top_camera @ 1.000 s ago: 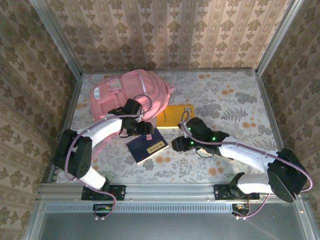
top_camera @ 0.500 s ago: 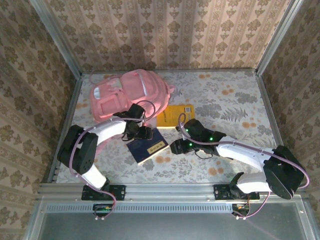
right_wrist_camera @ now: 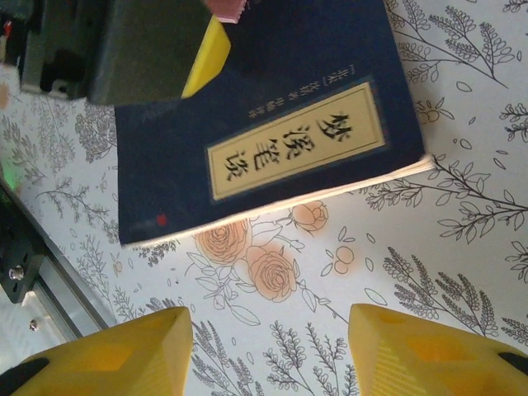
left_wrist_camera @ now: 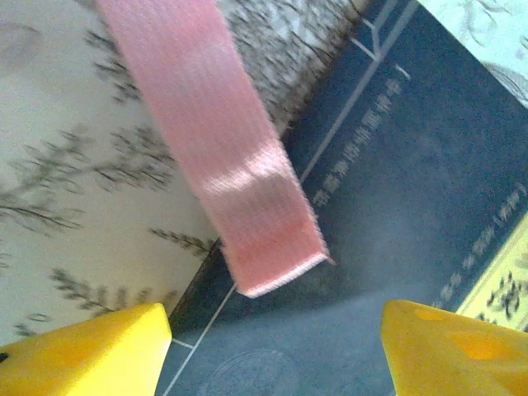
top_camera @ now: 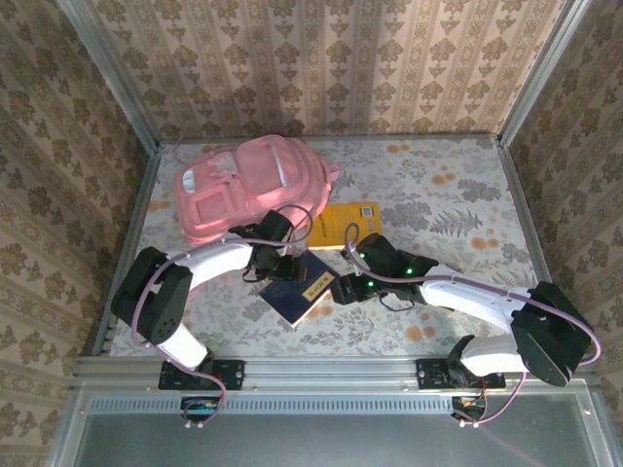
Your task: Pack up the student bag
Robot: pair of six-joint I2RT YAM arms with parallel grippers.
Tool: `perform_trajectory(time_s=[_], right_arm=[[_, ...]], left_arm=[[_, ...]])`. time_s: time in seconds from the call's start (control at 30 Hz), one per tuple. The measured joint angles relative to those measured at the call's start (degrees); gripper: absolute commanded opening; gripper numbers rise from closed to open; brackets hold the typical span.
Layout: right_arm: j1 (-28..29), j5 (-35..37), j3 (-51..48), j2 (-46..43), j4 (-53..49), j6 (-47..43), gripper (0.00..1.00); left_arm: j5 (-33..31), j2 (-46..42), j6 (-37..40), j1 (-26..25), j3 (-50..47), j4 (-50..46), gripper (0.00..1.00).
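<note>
The student bag (top_camera: 248, 185), a big pink backpack, lies at the back left of the table. One of its pink straps (left_wrist_camera: 223, 148) trails over the corner of a dark blue book (top_camera: 297, 292). My left gripper (top_camera: 280, 268) hovers over that book's far end. It is open, and its yellow fingertips (left_wrist_camera: 91, 351) straddle the blue cover (left_wrist_camera: 396, 206) without holding it. My right gripper (top_camera: 341, 289) is just right of the book, low over the tablecloth. It is open too (right_wrist_camera: 272, 346), with only cloth between its fingers. The blue book (right_wrist_camera: 272, 124) lies ahead of it.
A yellow book (top_camera: 343, 226) lies flat behind the blue one, right of the bag. Metal frame rails (top_camera: 321, 368) and patterned walls close the table in. The flowered tablecloth (top_camera: 458, 204) stretches bare on the right.
The blue book has turned and slid a little to the right. My left gripper came lower and nearer, over the book. The right gripper's jaws have spread wider.
</note>
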Motion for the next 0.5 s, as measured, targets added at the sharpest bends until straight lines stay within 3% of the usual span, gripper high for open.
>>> perform_trajectory(time_s=[0.3,0.5], right_arm=[[-0.6,-0.6,0.0,4.9,-0.5,3.5,0.58],[-4.2,-2.9,-1.2,8.1,2.2,9.4,0.58]], left_arm=[[8.2,-1.3,-2.8,-1.7,-3.4,3.4,0.71],[11.6,-0.1,-3.7,-3.1,-3.3,5.8,0.71]])
